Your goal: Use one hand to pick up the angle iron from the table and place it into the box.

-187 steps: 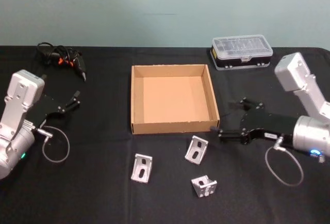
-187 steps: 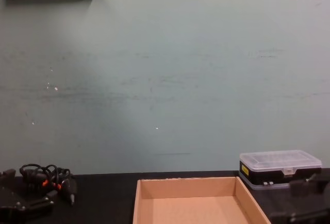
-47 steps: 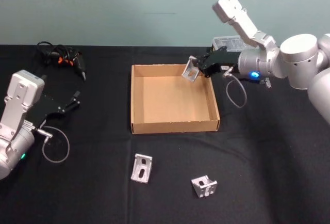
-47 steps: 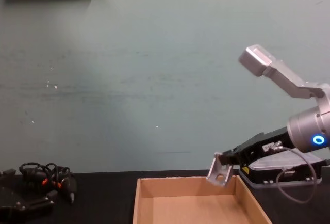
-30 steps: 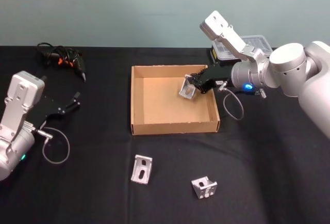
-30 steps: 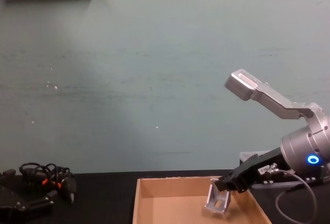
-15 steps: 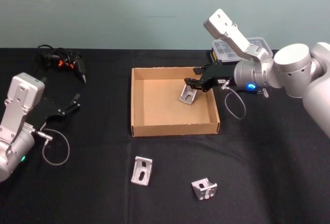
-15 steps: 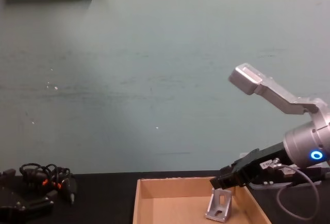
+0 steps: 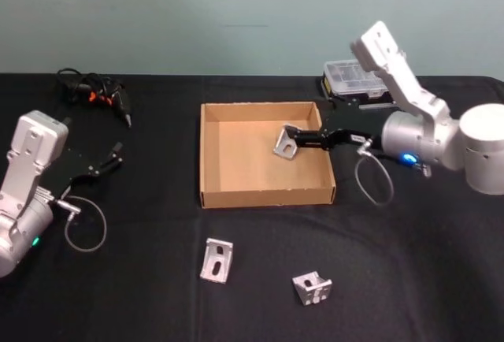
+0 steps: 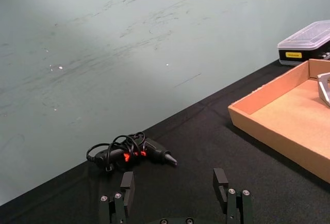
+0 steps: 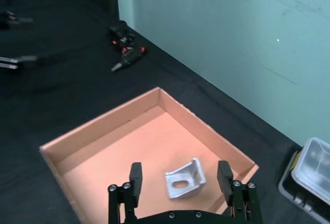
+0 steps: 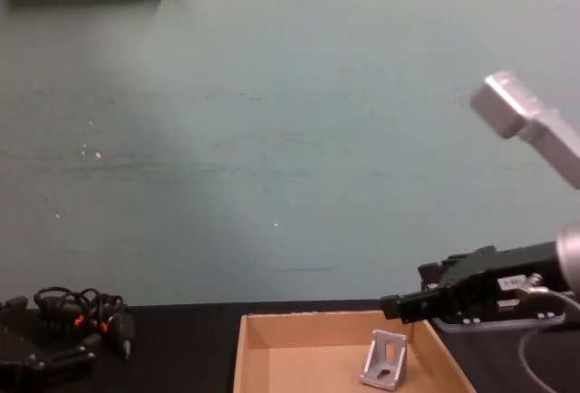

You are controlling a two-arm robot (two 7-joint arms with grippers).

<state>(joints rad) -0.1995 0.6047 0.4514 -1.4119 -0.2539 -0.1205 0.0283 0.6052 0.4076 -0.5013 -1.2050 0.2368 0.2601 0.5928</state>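
Release confirmed: your right gripper (image 9: 299, 138) has let go, fingers (image 11: 135, 175) spread, and is backing off; angle iron (image 9: 285, 144) lies inside the box (image 9: 264, 196) (right rear). Left gripper (image 9: 114, 157) parked left, likewise spread.

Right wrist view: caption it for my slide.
Open right gripper poised over the angle iron lying inside the box.
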